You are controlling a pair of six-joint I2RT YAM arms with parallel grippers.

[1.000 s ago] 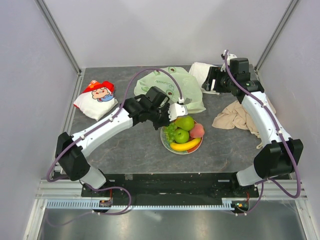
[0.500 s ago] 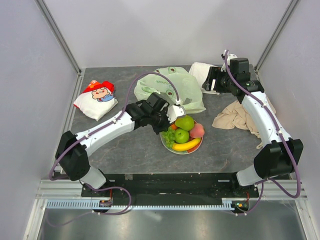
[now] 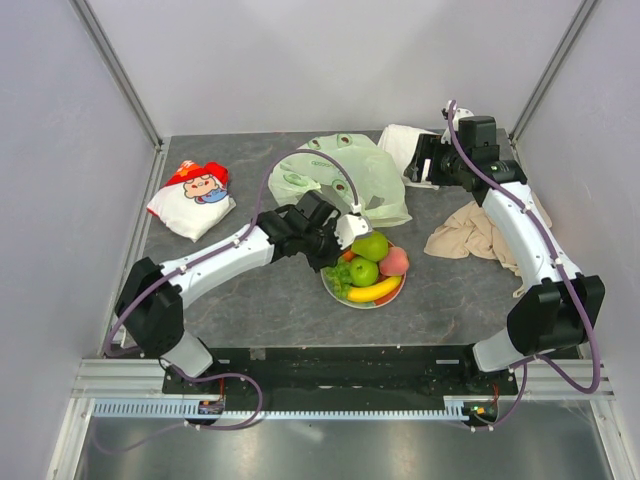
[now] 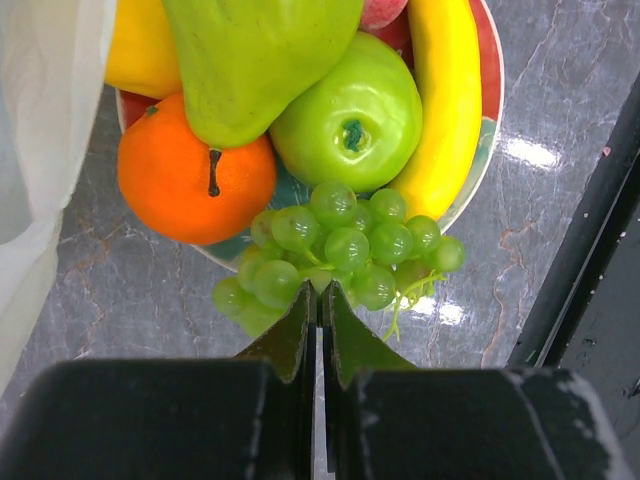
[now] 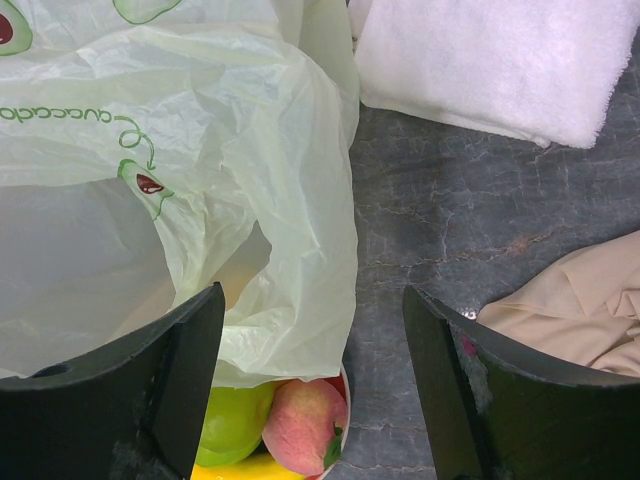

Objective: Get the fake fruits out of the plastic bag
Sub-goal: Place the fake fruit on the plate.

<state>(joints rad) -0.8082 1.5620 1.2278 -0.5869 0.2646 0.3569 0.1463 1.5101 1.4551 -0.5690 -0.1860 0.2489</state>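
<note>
The fake fruits lie heaped on a flowered plate (image 3: 399, 290): green grapes (image 4: 340, 250), an orange (image 4: 195, 180), a green pear (image 4: 255, 60), a green apple (image 4: 350, 125), a banana (image 4: 445, 100) and a peach (image 5: 305, 425). My left gripper (image 4: 320, 292) is shut on the grapes at the plate's left rim (image 4: 485, 120), holding them with its fingertips. The pale-green plastic bag (image 3: 345, 175) lies crumpled behind the plate, its edge draped over the fruit (image 5: 290, 330). My right gripper (image 5: 312, 295) hangs open above the bag's right edge, holding nothing.
A white folded towel (image 3: 400, 143) lies at the back beside the right gripper (image 3: 420, 160). A beige cloth (image 3: 470, 235) is bunched at the right. A red-and-white snack packet (image 3: 192, 198) sits at the left. Walls enclose the table.
My left gripper has moved lower, staying shut over the plate's left side. The right arm has not moved.
</note>
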